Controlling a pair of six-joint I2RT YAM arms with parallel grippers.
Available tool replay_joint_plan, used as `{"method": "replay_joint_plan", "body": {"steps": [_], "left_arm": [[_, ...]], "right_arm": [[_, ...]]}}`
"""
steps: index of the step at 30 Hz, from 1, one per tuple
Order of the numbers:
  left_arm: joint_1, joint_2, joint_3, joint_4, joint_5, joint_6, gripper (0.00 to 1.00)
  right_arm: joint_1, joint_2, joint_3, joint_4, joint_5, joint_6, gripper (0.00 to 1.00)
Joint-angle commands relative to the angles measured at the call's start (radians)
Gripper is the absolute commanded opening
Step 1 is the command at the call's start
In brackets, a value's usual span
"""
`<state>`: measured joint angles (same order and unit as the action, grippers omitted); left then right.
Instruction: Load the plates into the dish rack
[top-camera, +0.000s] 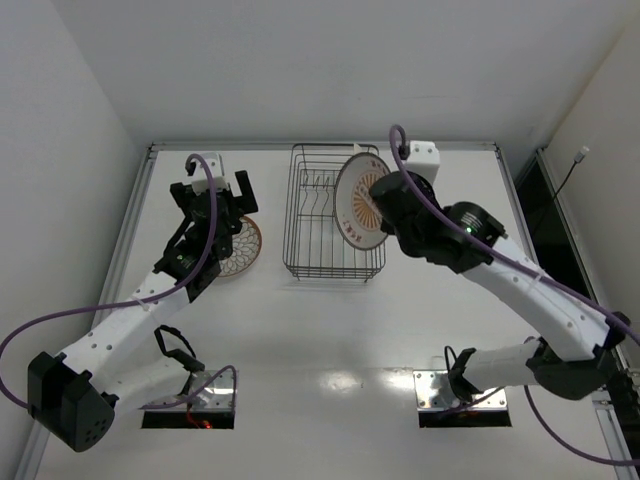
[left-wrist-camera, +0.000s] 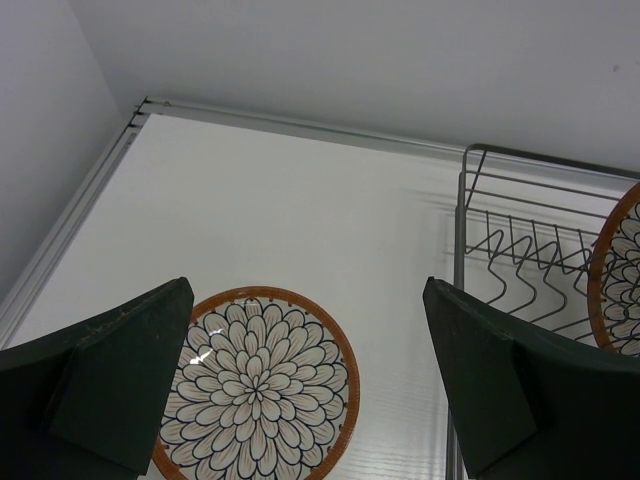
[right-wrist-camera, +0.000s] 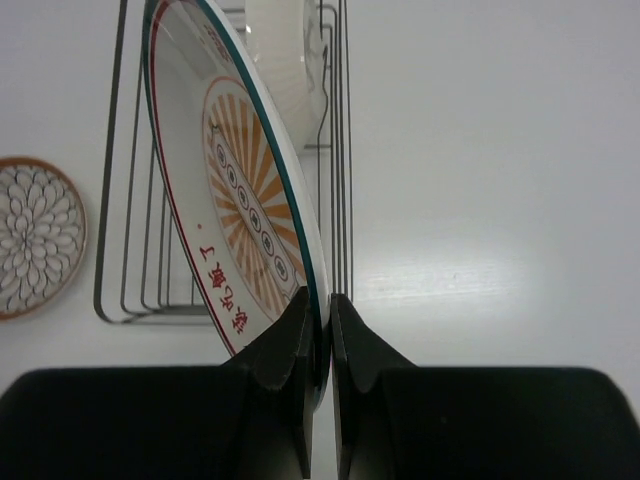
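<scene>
Loading step: sunburst plate held on edge over rack, not yet slotted.
Right tool: clamped on the plate's near rim, plate reaching ahead.
Plate axis: upright, leaning left, edge line running straight away from the tool.
Next move: probably lower between prongs beside racked plate, then release.
Left tool: spread wide, empty, petal plate flat on counter below.

Plain white walls enclose the white bench at rear and sides. A metal edge strip borders the bench; its glossy surface reflects light.
</scene>
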<state>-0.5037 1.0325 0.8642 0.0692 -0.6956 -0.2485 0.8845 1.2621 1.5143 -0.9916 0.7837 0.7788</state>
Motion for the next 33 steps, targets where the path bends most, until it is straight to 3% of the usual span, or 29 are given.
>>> {"method": "replay_joint_plan", "body": {"steps": [1, 7, 11, 20, 26, 33], "left_arm": [[-0.006, -0.017, 0.001, 0.047, -0.005, -0.011, 1.00], [-0.006, -0.026, 0.001, 0.047, -0.005, -0.011, 1.00], [-0.006, -0.035, 0.001, 0.047, -0.005, -0.011, 1.00], [-0.006, -0.054, 0.032, 0.011, 0.004, -0.040, 1.00], [-0.006, -0.054, 0.041, 0.000, 0.014, -0.051, 1.00], [-0.006, -0.054, 0.041, -0.009, 0.015, -0.060, 1.00]], "right_arm": [[0.010, 0.113, 0.189, 0.048, 0.182, -0.046, 0.00], [0.010, 0.412, 0.430, -0.065, 0.333, -0.040, 0.00], [0.010, 0.541, 0.507, -0.093, 0.402, -0.006, 0.00], [0.001, 0.701, 0.587, -0.032, 0.491, -0.010, 0.00], [-0.009, 0.871, 0.765, -0.036, 0.568, -0.082, 0.00], [-0.033, 0.950, 0.767, 0.051, 0.588, -0.150, 0.00]]}}
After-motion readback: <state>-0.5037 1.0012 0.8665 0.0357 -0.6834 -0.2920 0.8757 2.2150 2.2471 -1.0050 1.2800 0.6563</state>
